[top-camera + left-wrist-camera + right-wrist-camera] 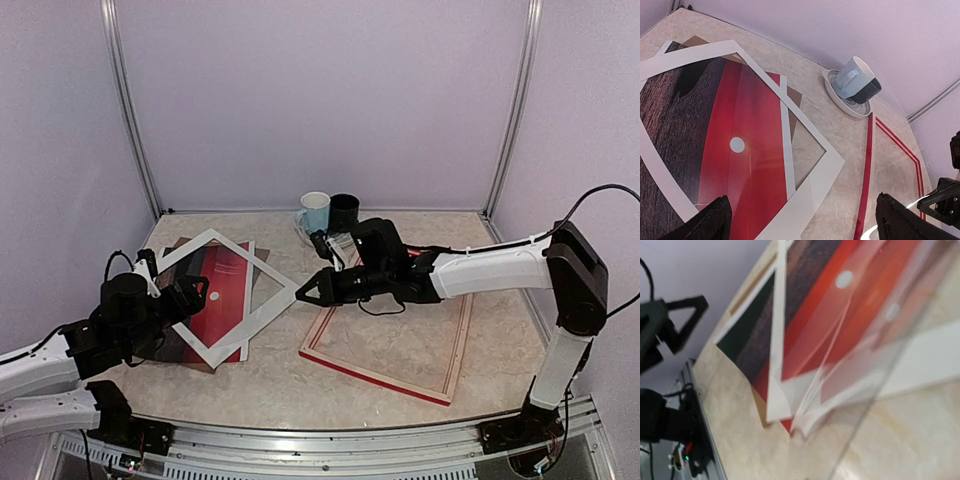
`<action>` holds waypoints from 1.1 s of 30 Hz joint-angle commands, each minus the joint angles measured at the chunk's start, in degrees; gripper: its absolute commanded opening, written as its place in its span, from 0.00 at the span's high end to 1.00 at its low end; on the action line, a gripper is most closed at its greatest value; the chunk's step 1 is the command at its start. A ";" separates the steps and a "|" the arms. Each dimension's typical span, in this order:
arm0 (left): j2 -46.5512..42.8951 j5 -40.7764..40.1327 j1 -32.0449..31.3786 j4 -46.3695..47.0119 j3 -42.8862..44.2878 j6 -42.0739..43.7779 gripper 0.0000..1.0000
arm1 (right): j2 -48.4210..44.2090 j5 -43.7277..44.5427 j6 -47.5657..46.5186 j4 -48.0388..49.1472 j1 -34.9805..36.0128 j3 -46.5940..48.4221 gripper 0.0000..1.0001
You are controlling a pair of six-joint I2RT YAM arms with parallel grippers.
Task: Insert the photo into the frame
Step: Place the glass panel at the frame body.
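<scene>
The photo [215,275], a red sky with a white sun, lies at the left under a tilted white mat [262,318]. In the left wrist view the photo [740,165] fills the left half. My left gripper [190,295] hovers over it, open and holding nothing. The frame [385,378] lies flat at centre right, its red edge towards me. My right gripper [303,291] is shut at the mat's right corner. A clear sheet [890,365] slants across the right wrist view down to its jaws, over the photo [830,305].
A light blue mug [315,212] and a black cup [344,212] stand at the back centre on a plate [837,97]. A brown backing board [180,245] pokes out under the photo. Purple walls close off the table on three sides.
</scene>
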 commanded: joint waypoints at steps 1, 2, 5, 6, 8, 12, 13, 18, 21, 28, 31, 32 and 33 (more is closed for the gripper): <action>-0.47 -1.10 -0.44 0.02 -0.46 -0.34 0.01 | -6.33 4.89 -1.41 0.09 -0.04 -5.22 1.00; -0.40 -1.10 -0.44 0.12 -0.42 -0.38 0.01 | -7.47 5.61 -1.30 0.11 -0.04 -6.71 1.00; 0.17 -1.01 -0.44 0.65 -0.04 -0.13 0.01 | -10.91 7.74 -0.58 0.47 0.00 -10.97 1.00; 0.44 -0.97 -0.44 0.84 0.09 -0.06 0.01 | -12.03 8.37 -0.24 0.60 -0.04 -12.33 1.00; 0.97 -0.86 -0.44 1.14 0.35 0.10 0.01 | -13.96 9.40 0.21 0.80 -0.04 -15.06 1.00; 2.13 -0.35 -0.44 1.58 0.71 0.24 0.01 | -17.14 10.81 1.72 1.32 -0.05 -19.12 1.00; 2.45 -0.19 -0.44 1.58 0.77 0.22 0.01 | -18.28 11.08 2.09 1.44 -0.04 -20.07 1.00; 3.82 0.60 -0.44 3.65 1.29 0.33 0.01 | -22.85 12.59 4.81 2.59 -0.04 -25.67 1.00; 4.19 0.79 -0.44 4.25 1.32 0.40 0.01 | -25.52 12.93 6.54 3.18 -0.04 -29.09 1.00; 5.46 1.60 -0.44 5.74 1.35 0.78 0.01 | -33.92 17.72 11.27 2.38 0.00 -36.14 1.00; 5.98 1.92 -0.44 6.34 1.35 1.01 0.01 | -38.67 20.35 13.37 1.12 -0.03 -38.89 1.00; 6.07 2.01 -0.44 6.52 1.35 1.03 0.01 | -40.13 21.26 14.12 0.69 -0.04 -39.79 1.00; 6.19 2.10 -0.44 6.77 1.35 1.13 0.01 | -41.36 22.13 14.97 0.24 -0.04 -40.78 1.00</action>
